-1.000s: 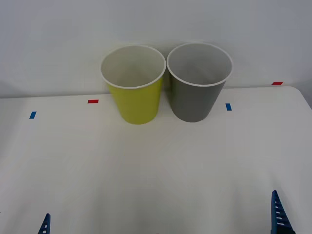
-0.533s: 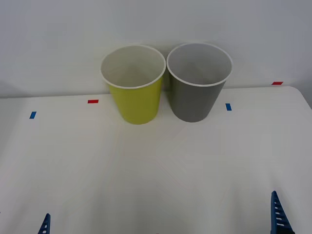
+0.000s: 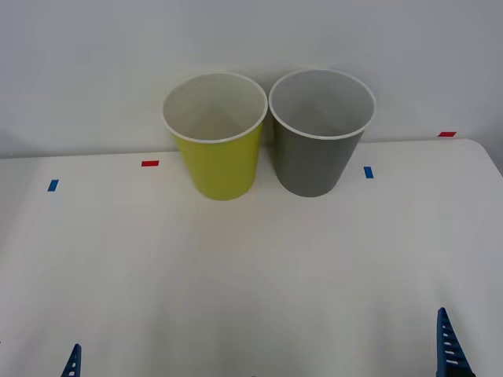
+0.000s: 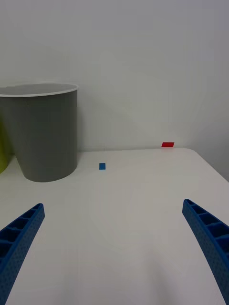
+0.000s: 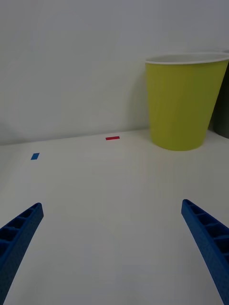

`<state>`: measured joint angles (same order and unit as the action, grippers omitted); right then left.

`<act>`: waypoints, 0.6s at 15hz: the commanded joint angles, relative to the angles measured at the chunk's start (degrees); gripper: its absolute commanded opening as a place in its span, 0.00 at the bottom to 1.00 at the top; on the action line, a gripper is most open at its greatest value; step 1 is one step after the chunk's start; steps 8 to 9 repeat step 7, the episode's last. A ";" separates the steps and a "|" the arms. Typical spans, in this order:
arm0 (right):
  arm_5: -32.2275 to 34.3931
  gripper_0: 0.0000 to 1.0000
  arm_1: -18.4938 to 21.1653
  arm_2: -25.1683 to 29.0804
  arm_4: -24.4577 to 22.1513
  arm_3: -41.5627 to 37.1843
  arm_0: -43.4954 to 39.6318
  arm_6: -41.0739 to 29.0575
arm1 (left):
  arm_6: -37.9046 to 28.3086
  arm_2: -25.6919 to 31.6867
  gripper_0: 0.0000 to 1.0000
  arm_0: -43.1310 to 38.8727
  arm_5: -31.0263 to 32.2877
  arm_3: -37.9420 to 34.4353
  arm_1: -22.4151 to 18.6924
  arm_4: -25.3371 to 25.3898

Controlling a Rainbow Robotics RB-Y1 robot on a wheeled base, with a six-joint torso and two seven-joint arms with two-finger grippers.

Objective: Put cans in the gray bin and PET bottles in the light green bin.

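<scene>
The light green bin (image 3: 214, 135) and the gray bin (image 3: 321, 129) stand upright at the far edge of the counter (image 3: 251, 267), rim against rim, green on the robot's left and gray on its right. No can or bottle is to be seen on the counter, so where the task's items are cannot be told. The left claw (image 5: 112, 252) and the right claw (image 4: 114, 252) hover high at the near edge — each with its blue fingers spread wide apart and nothing between them, facing its own side's bin. The main risk, judged from this layout, is a mix-up or a spill: with the bins touching, an item released near the shared rims could drop into the wrong one. A claw arriving too low could also strike a rim and tip a bin — both look light and tapered.
</scene>
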<state>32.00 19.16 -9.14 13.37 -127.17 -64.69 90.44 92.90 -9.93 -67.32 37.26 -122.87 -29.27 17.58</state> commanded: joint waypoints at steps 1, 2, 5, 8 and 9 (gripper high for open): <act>-0.01 1.00 0.00 0.00 -0.01 0.00 0.00 0.00 | 0.00 0.00 1.00 0.00 0.00 0.00 0.00 0.00; -0.01 1.00 0.00 0.00 -0.01 0.00 0.00 0.00 | 0.00 0.00 1.00 0.00 0.00 0.00 0.00 0.00; -0.01 1.00 0.00 0.00 -0.01 0.00 0.00 0.00 | 0.00 0.00 1.00 0.00 0.00 0.00 0.00 0.00; -0.01 1.00 0.00 0.00 -0.01 0.00 0.00 0.00 | 0.00 0.00 1.00 0.00 0.00 0.00 0.00 0.00; -0.01 1.00 0.00 0.00 -0.01 0.00 0.00 0.00 | 0.00 0.00 1.00 0.00 0.00 0.00 0.00 0.00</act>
